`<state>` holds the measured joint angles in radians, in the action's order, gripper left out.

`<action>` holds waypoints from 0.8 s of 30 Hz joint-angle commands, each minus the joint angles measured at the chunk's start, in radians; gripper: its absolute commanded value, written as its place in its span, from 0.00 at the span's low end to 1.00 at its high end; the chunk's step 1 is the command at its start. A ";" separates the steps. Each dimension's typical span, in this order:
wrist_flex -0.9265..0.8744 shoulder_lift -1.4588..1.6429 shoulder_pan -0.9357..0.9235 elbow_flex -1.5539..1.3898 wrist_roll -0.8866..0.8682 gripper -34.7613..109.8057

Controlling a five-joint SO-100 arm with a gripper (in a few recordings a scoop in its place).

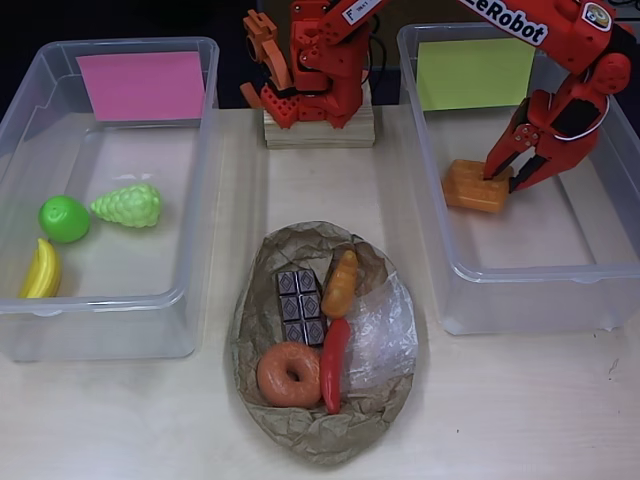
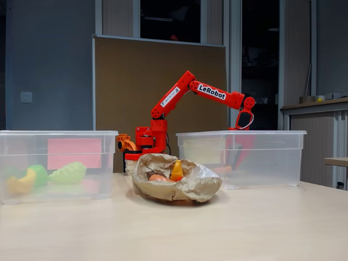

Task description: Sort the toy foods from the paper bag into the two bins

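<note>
Fruit fills the clear pink-labelled plastic bin [image 1: 110,300]; the red claw [image 1: 505,175] pinches the orange waffle [image 1: 476,187] inside the yellow-green-labelled bin [image 1: 530,285]; four toys remain in the crumpled brown paper bag [image 1: 300,425].

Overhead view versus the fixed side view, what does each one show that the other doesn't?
Overhead alone: the hand around the orange waffle inside the yellow-green-label bin, plus the chocolate bar, red chili and whole donut in the paper bag.
Fixed view alone: the bag's raised crumpled wall and the room behind.
Both: the croissant in the paper bag, and the grapes, apple, banana in the pink-label bin.
</note>
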<state>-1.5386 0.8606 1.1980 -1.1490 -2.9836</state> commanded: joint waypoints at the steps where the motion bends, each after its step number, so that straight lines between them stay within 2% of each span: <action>1: -0.095 0.002 0.014 0.091 -0.247 0.34; 8: -0.149 0.002 0.011 0.130 -0.216 0.41; 18: -0.282 0.164 -0.009 0.153 -0.140 0.40; 24: -0.298 0.365 -0.031 0.121 -0.138 0.33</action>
<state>-1.8162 1.0953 1.1812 -1.0155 -2.9836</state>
